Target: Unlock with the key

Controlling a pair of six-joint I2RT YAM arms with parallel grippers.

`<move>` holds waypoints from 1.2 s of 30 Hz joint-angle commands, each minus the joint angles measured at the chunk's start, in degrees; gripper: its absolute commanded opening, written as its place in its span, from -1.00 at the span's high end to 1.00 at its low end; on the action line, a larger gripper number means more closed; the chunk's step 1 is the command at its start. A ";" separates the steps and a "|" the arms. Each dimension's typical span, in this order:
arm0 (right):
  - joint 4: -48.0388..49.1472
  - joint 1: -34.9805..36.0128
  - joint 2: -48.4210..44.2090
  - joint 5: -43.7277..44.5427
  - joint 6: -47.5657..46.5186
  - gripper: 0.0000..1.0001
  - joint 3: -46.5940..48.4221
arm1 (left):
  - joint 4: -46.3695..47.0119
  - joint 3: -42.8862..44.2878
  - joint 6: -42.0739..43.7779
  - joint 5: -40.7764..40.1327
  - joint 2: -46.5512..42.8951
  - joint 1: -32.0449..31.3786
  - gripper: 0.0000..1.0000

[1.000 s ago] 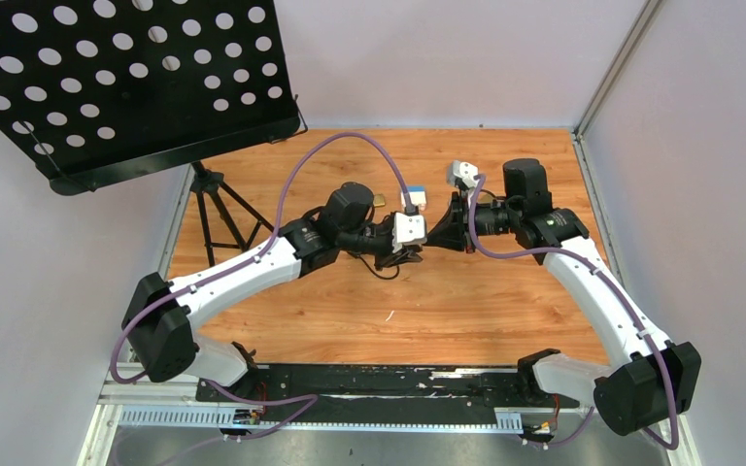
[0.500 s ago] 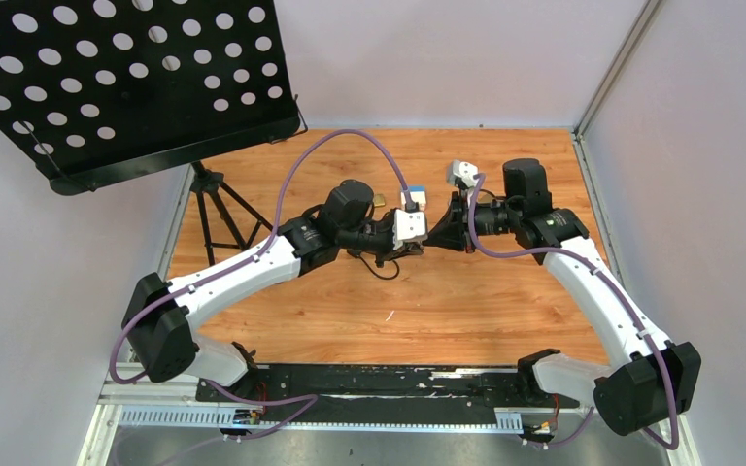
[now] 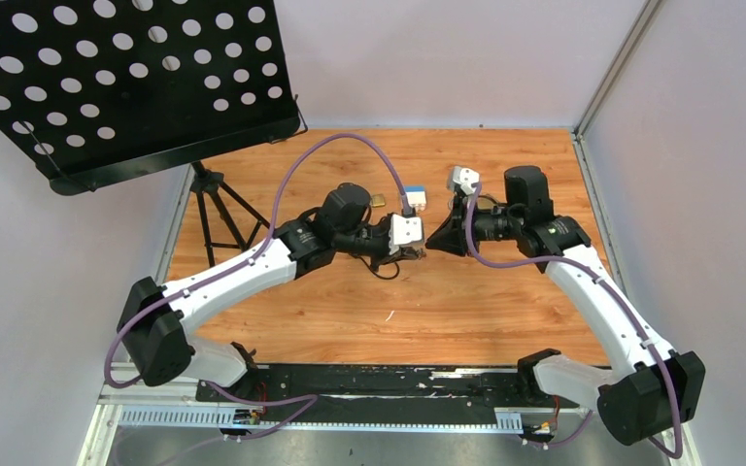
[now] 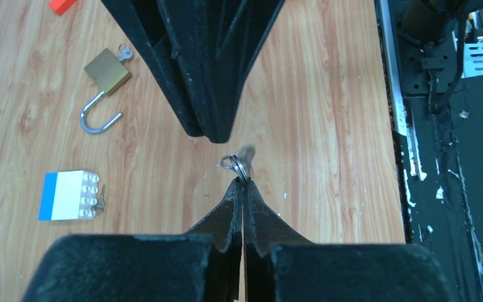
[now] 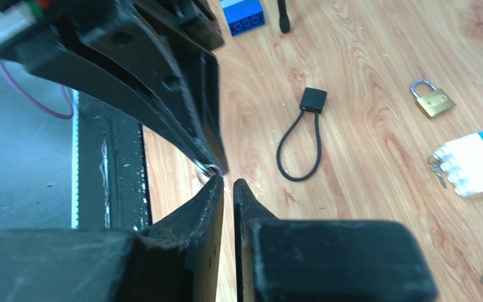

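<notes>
Clamping the key (image 4: 246, 153) (its blade blurred), left gripper (image 4: 243, 184) fingers press together; right gripper (image 5: 227, 182) fingers stand slightly apart.

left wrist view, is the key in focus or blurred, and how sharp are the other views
left wrist view: the key at the tip of the left claw is a smeared grey blur, its ring crisper, the open padlock sharp, the claw's near body soft; right wrist view: black cable loop sharp, right claw body fuzzy; top view: even light, key too small to see.
</notes>
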 commanded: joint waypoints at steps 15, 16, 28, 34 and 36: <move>-4.03 1.20 -2.26 -6.96 -12.49 -0.14 -1.30 | -4.59 0.34 1.61 6.96 -2.51 -0.27 1.00; -4.98 1.74 -2.10 -7.14 -13.69 -0.16 -1.25 | -4.19 0.29 1.34 6.79 -2.42 -0.27 1.00; -1.08 7.20 2.38 -1.66 -12.67 0.18 -1.18 | -3.01 0.92 -1.51 8.39 0.13 -0.27 1.00; -1.32 7.67 2.47 2.44 -13.36 0.81 -1.47 | -3.07 0.38 -0.93 7.57 -0.66 -0.27 1.00; -1.47 7.67 1.81 3.88 -13.73 0.83 -1.95 | -2.94 0.03 -0.65 7.32 -0.96 -0.27 1.00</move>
